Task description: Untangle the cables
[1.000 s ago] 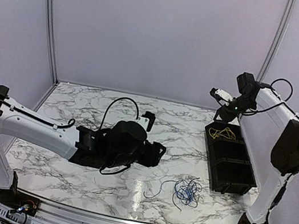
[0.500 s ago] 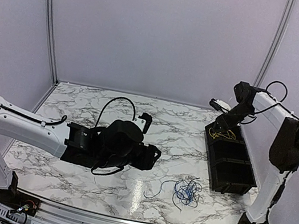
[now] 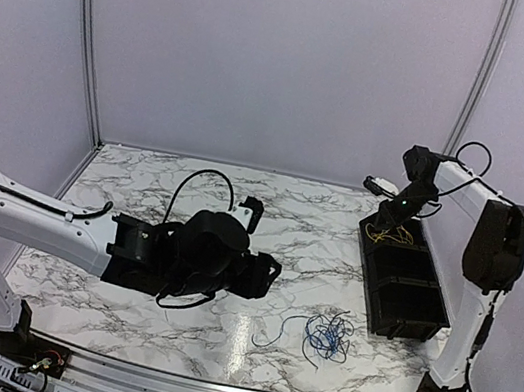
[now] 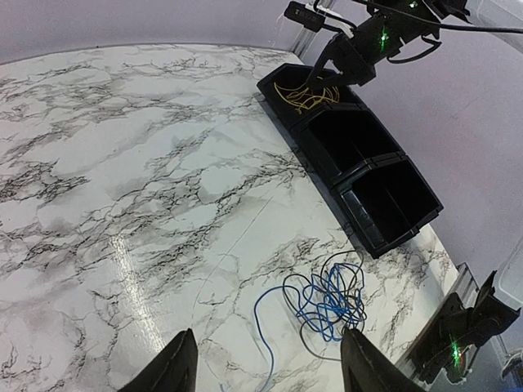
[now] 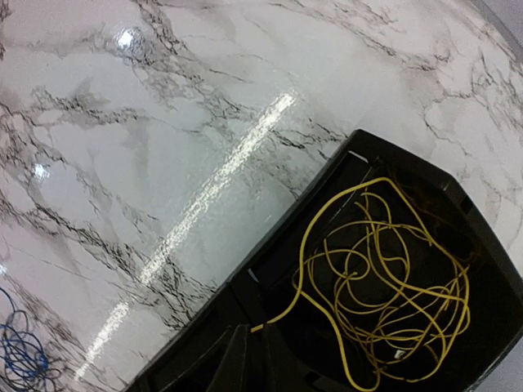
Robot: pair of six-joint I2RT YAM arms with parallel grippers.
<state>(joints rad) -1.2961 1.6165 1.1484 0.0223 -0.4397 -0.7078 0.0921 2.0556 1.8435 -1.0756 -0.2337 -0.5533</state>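
The left gripper [image 4: 270, 347] is standing wide and empty at the left wrist view's bottom edge. Just beyond it, one blue-and-black tangle [image 4: 327, 298] is lying on the marble table [image 4: 122, 163], its tail trailing lower left. The right wrist view is showing the right gripper [image 5: 248, 339] with fingers together, perhaps pinching a strand of the one yellow bundle [image 5: 384, 302] in the tray [image 5: 392, 155].

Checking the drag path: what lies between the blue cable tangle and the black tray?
Just bare marble table between tangle and tray, clearest in the left wrist view.
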